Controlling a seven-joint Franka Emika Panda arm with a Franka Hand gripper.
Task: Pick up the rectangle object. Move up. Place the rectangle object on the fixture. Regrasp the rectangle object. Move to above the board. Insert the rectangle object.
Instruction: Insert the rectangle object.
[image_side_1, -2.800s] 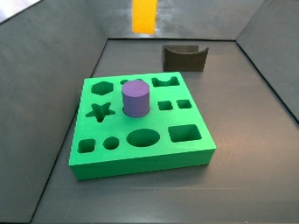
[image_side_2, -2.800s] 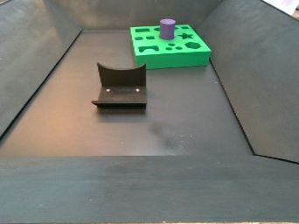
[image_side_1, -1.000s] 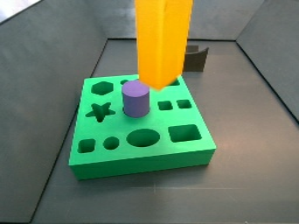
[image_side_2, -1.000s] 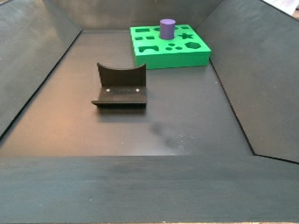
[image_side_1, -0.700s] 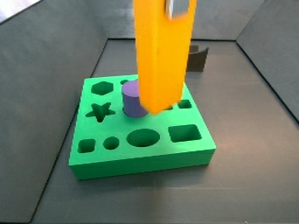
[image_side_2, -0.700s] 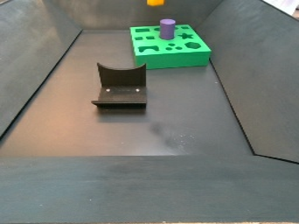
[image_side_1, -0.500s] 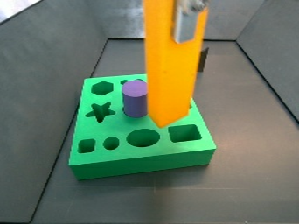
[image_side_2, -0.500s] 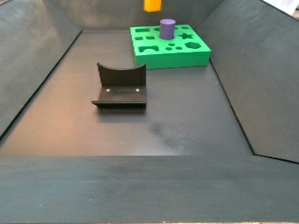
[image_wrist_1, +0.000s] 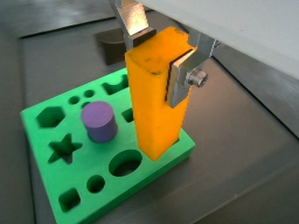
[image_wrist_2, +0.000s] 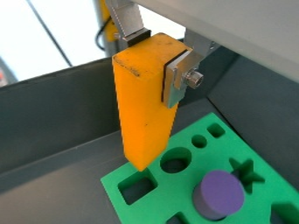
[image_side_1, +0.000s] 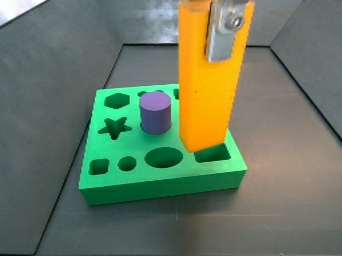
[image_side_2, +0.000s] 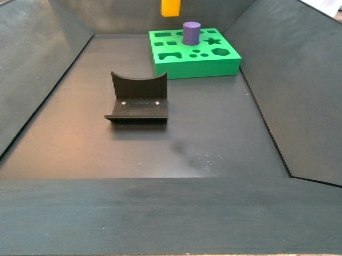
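Poised above the board (image_wrist_1: 70, 175), the gripper (image_wrist_1: 162, 54) clamps the upright rectangle object (image_wrist_1: 158, 101) by its upper end, lower end free for insertion.

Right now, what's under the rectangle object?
The rectangle object hangs upright, clamped in the end effector above the board. In a side view its lower end covers part of the board; which cut-out lies below is unclear.
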